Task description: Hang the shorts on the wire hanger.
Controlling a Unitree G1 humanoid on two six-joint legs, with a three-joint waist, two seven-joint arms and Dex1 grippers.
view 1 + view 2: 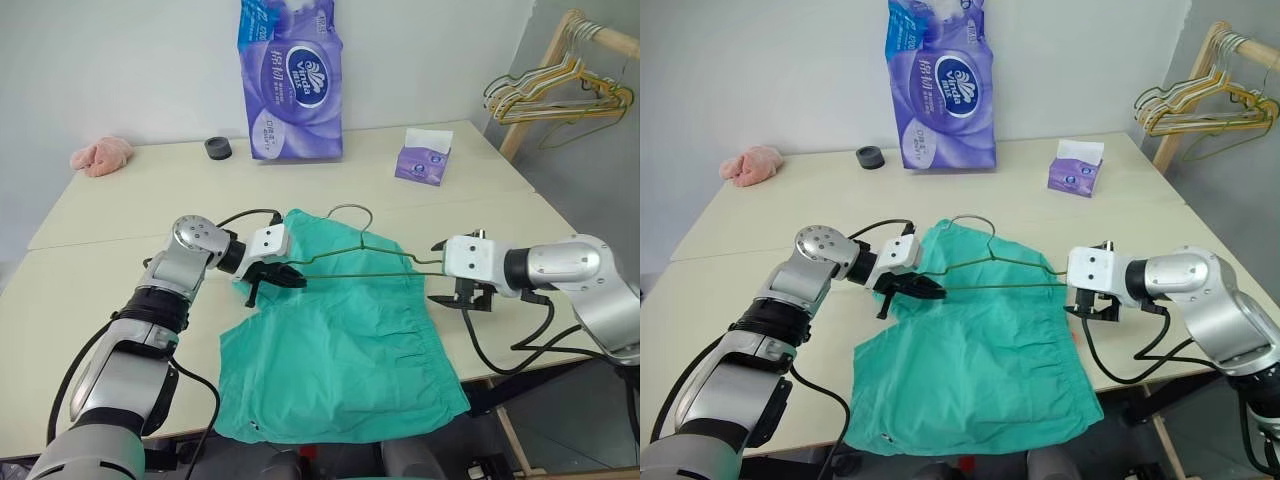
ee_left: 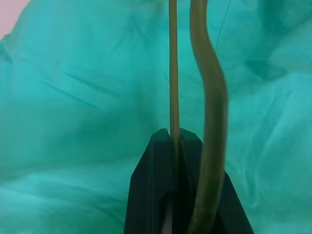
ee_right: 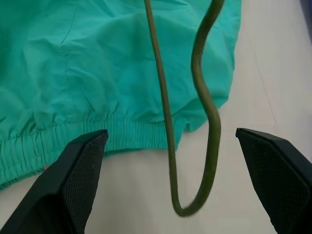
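Observation:
The teal-green shorts (image 1: 340,350) lie spread on the table's near middle, their lower part reaching the front edge. The thin olive wire hanger (image 1: 362,262) hovers across their upper part, hook toward the far side. My left gripper (image 1: 290,275) is shut on the hanger's left corner; in the left wrist view the wire (image 2: 173,73) runs out from between the closed fingertips. My right gripper (image 1: 438,272) is open at the hanger's right corner. The bent wire end (image 3: 209,122) sits in the gap between its fingers (image 3: 83,165), touching neither, just past the gathered waistband (image 3: 97,132).
At the back stand a tall purple tissue pack (image 1: 293,80), a small purple tissue box (image 1: 423,158), a black ring (image 1: 218,148) and a pink cloth (image 1: 102,156). A wooden rack with bunched hangers (image 1: 560,95) stands off the table's right.

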